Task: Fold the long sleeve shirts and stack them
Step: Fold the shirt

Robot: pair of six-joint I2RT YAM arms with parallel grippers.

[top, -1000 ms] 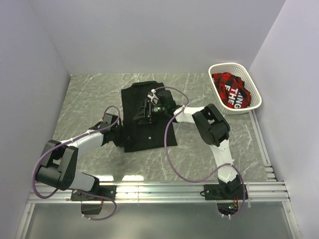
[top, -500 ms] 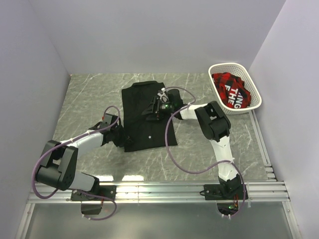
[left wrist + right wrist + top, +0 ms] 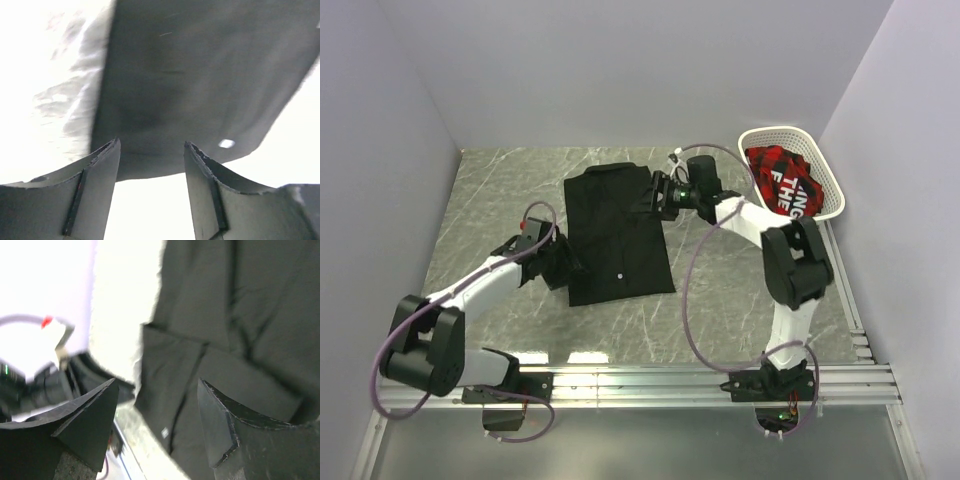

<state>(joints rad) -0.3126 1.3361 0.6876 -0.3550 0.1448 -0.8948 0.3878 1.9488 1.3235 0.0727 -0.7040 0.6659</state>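
Note:
A black long sleeve shirt (image 3: pixel 617 232) lies folded flat on the marble table, its collar toward the back. My left gripper (image 3: pixel 566 266) sits at the shirt's lower left edge; in the left wrist view the gripper (image 3: pixel 151 150) is open and empty, with the shirt (image 3: pixel 200 75) and a white button (image 3: pixel 226 143) just ahead. My right gripper (image 3: pixel 653 192) is at the shirt's upper right edge; in the right wrist view the gripper (image 3: pixel 157 387) is open and empty above the shirt (image 3: pixel 240 330).
A white basket (image 3: pixel 765 133) at the back right holds a red plaid garment (image 3: pixel 782 175) with white lettering. Grey walls close in the table on three sides. A metal rail (image 3: pixel 640 378) runs along the near edge. My left arm shows in the right wrist view (image 3: pixel 35 385).
My right gripper has drawn back from over the middle of the shirt to its upper right edge. The shirt now lies flatter. My left gripper has stayed at the lower left edge.

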